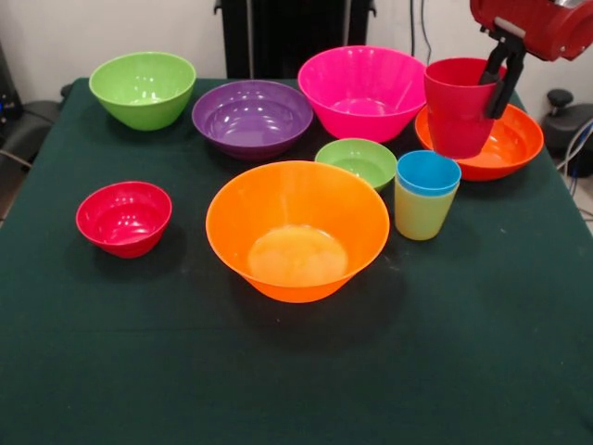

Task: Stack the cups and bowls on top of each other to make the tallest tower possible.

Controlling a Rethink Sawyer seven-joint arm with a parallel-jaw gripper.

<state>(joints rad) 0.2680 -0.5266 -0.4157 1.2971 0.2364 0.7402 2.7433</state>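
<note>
Likely a robotics lab: dark green cloth-covered table [296, 389] set against a plain white wall [111, 28], black equipment rack [295, 32] and loose cables [574, 139] seen behind.

The red arm [542, 23] enters from the upper right corner. Its black gripper [496, 79] points down, closed on the rim of the red cup [456, 107].

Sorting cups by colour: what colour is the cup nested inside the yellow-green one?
Blue cup, clearest in the front view.

A dark green cloth-covered table [111, 371] stands before a pale wall [111, 28] and black pedestal [287, 32].
</note>
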